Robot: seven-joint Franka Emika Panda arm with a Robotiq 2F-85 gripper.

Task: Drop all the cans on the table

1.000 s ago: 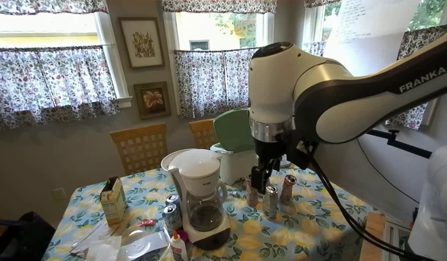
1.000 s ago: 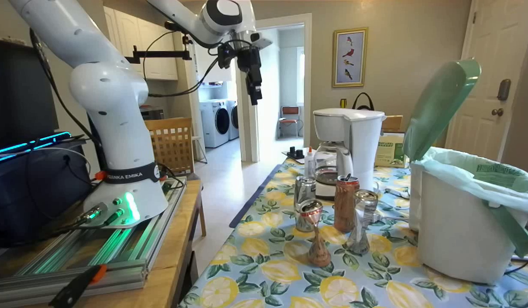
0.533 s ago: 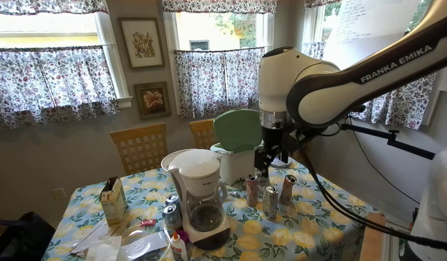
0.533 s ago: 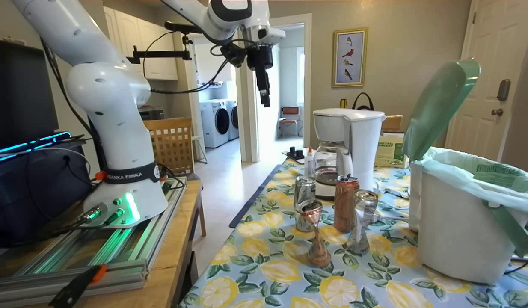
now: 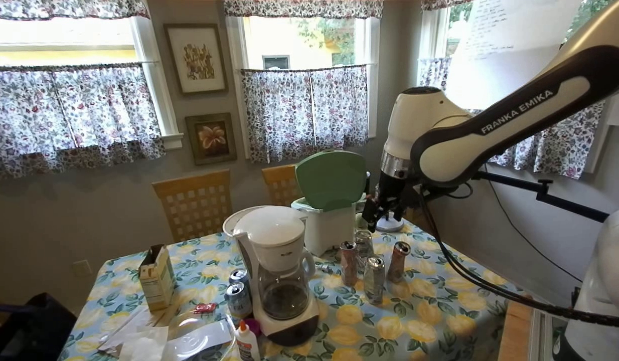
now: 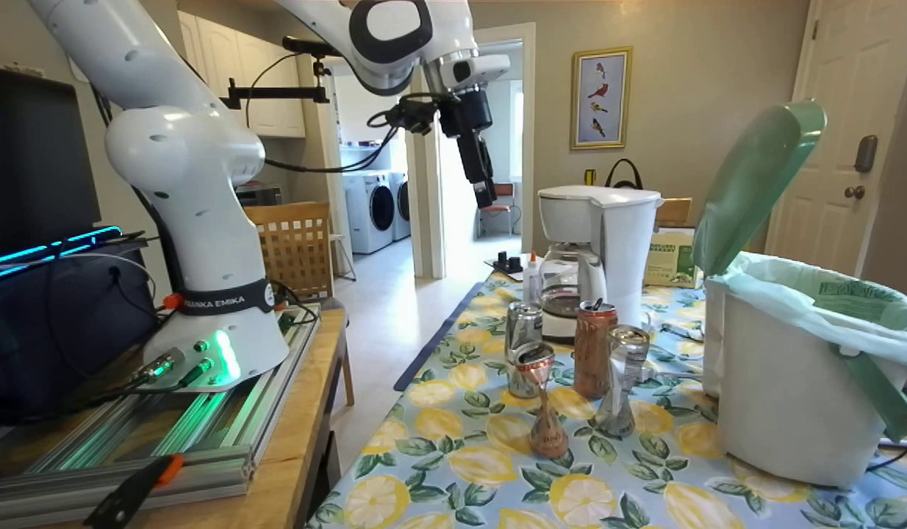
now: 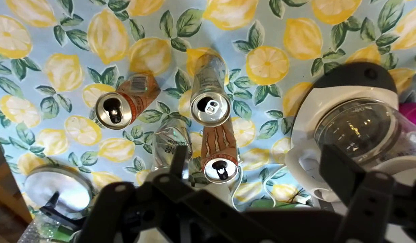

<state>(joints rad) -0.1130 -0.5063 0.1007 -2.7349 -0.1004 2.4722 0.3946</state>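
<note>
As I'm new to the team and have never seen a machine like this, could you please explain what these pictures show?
The machine is a robot arm, with two black fingers at its end for grasping. The exterior views look on from two different places outside the robot; the wrist view is taken at the arm's end, looking down past the fingers. On the lemon-patterned table stand four cans, at least two of them pinched in the middle. In an exterior view, two more cans stand beside the white coffee maker. A bin with its green lid raised also stands on the table. Nothing is held: the fingers are spread apart, up in the air.
</note>
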